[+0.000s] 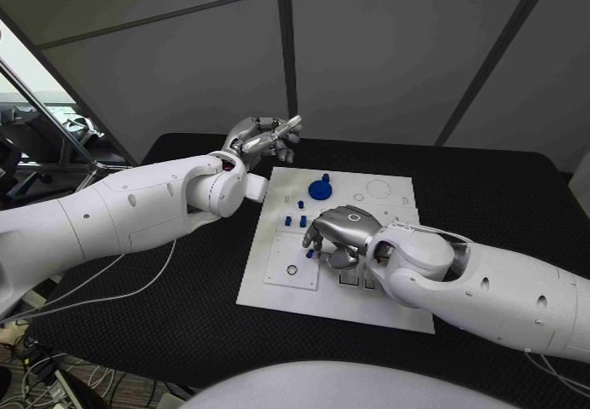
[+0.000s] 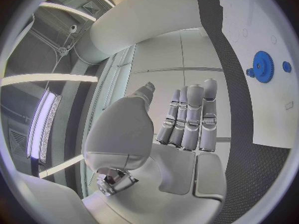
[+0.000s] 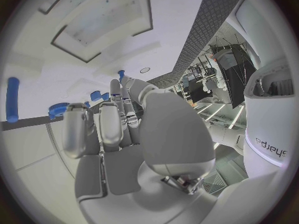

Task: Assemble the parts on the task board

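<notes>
My right hand [image 1: 334,237] is hovering low over the middle of the white task board [image 1: 381,307], fingers curled down, nothing visibly gripped. My left hand [image 1: 262,136] is raised off the board's far left corner, fingers apart, holding nothing. A blue gear [image 1: 321,189] and small blue pegs [image 1: 297,221] are sitting on the board, on the black tabletop [image 1: 492,196].

Left hand raised beside the board

The left hand [image 2: 187,122] holds nothing, its fingers straight and side by side. Beyond it lies the white board [image 2: 261,109], bearing a blue gear [image 2: 262,66] and a small blue part [image 2: 286,66].
</notes>
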`<action>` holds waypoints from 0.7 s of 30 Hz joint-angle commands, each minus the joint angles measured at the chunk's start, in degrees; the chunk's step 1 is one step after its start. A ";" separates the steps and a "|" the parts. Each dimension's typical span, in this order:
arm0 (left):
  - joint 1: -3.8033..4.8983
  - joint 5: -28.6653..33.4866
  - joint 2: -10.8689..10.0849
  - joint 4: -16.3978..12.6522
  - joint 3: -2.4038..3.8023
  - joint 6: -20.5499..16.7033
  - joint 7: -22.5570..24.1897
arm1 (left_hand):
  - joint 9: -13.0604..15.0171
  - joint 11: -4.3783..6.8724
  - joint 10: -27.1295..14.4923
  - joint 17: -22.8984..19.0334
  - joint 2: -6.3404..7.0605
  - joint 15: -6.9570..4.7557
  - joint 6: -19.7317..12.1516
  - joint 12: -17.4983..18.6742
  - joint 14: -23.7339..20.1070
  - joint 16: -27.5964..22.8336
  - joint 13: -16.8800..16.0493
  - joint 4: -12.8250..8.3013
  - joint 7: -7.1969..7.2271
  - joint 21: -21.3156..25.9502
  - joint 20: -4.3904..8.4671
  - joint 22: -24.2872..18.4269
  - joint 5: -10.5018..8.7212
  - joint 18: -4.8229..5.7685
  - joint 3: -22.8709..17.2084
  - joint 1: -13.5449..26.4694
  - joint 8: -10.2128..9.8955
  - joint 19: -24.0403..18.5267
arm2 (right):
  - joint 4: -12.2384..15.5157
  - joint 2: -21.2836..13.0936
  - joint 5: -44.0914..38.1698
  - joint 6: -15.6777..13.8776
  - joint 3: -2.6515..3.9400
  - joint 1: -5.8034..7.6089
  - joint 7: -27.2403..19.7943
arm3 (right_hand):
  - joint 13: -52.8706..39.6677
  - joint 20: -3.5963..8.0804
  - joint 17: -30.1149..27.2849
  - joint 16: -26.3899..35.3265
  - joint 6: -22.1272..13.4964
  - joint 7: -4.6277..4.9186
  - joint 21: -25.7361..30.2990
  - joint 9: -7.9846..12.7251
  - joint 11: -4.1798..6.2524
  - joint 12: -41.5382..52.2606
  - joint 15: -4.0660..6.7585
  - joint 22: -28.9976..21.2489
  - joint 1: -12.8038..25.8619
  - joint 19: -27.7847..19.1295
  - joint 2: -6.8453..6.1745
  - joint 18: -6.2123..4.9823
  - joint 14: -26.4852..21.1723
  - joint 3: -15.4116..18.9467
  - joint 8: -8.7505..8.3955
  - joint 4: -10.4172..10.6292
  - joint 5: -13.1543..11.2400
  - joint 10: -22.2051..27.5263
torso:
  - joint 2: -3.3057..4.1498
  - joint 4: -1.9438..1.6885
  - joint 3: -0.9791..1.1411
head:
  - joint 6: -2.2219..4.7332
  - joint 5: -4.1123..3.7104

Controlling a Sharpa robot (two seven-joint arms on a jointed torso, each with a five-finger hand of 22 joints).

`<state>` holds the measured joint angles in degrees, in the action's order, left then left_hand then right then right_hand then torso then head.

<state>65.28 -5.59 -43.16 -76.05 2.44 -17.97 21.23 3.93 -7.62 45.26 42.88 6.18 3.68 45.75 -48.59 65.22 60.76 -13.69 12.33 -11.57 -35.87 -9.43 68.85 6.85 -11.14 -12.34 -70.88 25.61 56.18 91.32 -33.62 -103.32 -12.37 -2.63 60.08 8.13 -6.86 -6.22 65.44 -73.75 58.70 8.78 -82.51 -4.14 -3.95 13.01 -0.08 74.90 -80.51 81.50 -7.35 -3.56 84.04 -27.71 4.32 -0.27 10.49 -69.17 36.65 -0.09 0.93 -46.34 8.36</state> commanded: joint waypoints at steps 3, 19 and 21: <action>0.10 -0.17 -0.06 -0.08 0.03 0.61 -0.15 | -0.02 0.05 -0.35 -0.05 -0.25 -0.06 -0.30 -0.41 -0.38 -0.31 -0.07 -0.25 -0.02 -0.32 -0.15 0.12 -0.17 0.77 -0.12 0.19 0.29 -0.43 | -0.02 0.21 -0.20 -0.41 0.03 0.08 -0.48 | -0.12 0.20 0.07 -0.36 0.43 -0.12 -0.28 -0.04 -0.04 0.25 0.54 5.18 -0.04 0.23 0.13 0.81 1.84 0.02 0.34 -0.29 0.05 -0.49 | 0.02 0.05 0.04 | -0.05 0.13; 0.10 -0.17 -0.06 -0.08 0.03 0.57 -0.52 | -0.02 0.02 -0.49 -0.05 -0.34 -0.03 -0.42 -0.45 -0.39 -0.36 -0.09 -0.34 -0.05 -0.33 -0.17 0.15 -0.17 0.76 -0.16 0.06 0.37 -0.47 | -0.51 1.05 0.04 0.16 0.02 0.07 -0.95 | -0.23 0.31 0.05 -0.38 0.36 -0.17 -0.32 0.00 -0.06 0.07 0.59 5.24 0.17 0.28 0.13 0.83 1.86 0.17 0.27 -0.32 0.10 -0.16 | 0.00 0.03 0.02 | -0.25 0.18; 0.10 -0.17 -0.08 -0.09 0.03 0.56 -0.55 | -0.02 0.02 -0.49 -0.05 -0.34 -0.03 -0.42 -0.45 -0.39 -0.36 -0.09 -0.34 -0.05 -0.33 -0.17 0.15 -0.17 0.76 -0.16 0.06 0.37 -0.47 | -0.52 0.97 0.03 0.10 0.02 0.07 -0.82 | -0.23 0.32 0.05 -0.39 0.36 -0.16 -0.33 0.00 -0.07 0.04 0.58 5.25 0.19 0.28 0.14 0.84 1.86 0.18 0.27 -0.32 0.10 -0.11 | 0.01 0.03 0.01 | -0.23 0.19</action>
<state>65.28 -5.59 -43.21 -76.05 2.43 -17.91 20.71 3.93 -7.62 45.26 42.88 6.18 3.68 45.76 -48.81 65.22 60.76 -13.67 12.16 -11.56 -35.87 -9.64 68.91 6.85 -11.14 -12.50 -70.88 25.61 55.97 90.77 -32.62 -103.31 -12.29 -2.64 60.08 7.80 -7.02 -6.12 65.47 -73.75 58.70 8.78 -82.52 -4.13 -4.10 13.01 0.12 74.90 -80.51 81.61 -7.36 -3.56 83.84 -27.54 4.31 -0.43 10.49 -69.31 36.70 -0.08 0.96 -46.59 8.50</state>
